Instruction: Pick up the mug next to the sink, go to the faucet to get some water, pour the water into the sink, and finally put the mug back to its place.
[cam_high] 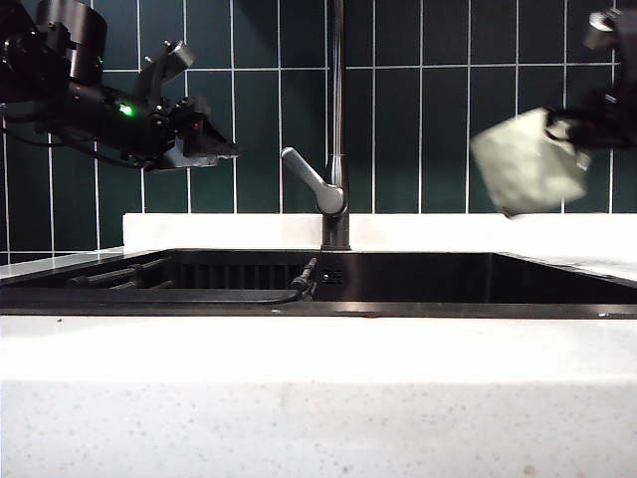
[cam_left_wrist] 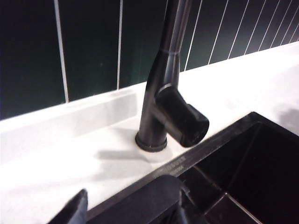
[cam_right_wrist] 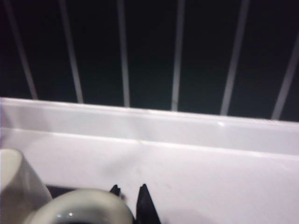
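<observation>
A white speckled countertop [cam_high: 318,398] is running across the front, with dark green tiles [cam_high: 418,139] lining the wall behind. The black sink [cam_high: 398,284] is lying well below both grippers. The left gripper [cam_high: 204,139] is hanging half open and empty, up to the left of the faucet [cam_high: 338,149], whose grey lever [cam_high: 311,177] is angling toward it. The right gripper [cam_high: 572,127] is clamping the cream mug [cam_high: 528,161], which is tilting in the air above the sink's right end.
</observation>
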Controlling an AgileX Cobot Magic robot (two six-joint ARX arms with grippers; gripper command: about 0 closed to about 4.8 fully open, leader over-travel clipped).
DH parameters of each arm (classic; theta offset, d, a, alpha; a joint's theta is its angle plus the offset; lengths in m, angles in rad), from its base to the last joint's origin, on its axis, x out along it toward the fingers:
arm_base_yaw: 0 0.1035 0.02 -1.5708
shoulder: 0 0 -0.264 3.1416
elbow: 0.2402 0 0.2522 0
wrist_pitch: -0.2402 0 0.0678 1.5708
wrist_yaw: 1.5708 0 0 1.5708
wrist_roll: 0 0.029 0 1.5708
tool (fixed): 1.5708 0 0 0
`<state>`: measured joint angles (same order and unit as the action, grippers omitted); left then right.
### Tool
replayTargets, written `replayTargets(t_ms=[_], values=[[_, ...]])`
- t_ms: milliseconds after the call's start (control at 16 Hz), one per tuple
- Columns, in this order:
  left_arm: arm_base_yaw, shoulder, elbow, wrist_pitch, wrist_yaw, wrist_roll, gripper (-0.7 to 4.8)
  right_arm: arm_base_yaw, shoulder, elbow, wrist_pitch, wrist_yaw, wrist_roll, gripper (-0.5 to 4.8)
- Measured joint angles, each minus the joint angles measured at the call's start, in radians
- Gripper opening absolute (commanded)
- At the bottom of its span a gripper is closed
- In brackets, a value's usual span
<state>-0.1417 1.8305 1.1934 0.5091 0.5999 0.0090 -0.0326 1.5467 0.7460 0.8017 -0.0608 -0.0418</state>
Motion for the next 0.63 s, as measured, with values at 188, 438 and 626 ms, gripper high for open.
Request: replayTargets(t_ms=[188,438,626], values=[[0.0,0.038,0.053,-0.03,0.033,-0.001,2.41,0.06,0.0,0.065,-0.021,-0.004,0.002,-0.01],[0.0,0.122,0.169,-0.039,0.064,-0.003,2.42,0.156,0.0,0.204,-0.11,-0.012,0.1,-0.01],[-0.001,0.191,0.257,-0.039,0.148,-0.011,2.42,0.21,0.005,0.268,-0.198,-0.021,0.106,-0.01]])
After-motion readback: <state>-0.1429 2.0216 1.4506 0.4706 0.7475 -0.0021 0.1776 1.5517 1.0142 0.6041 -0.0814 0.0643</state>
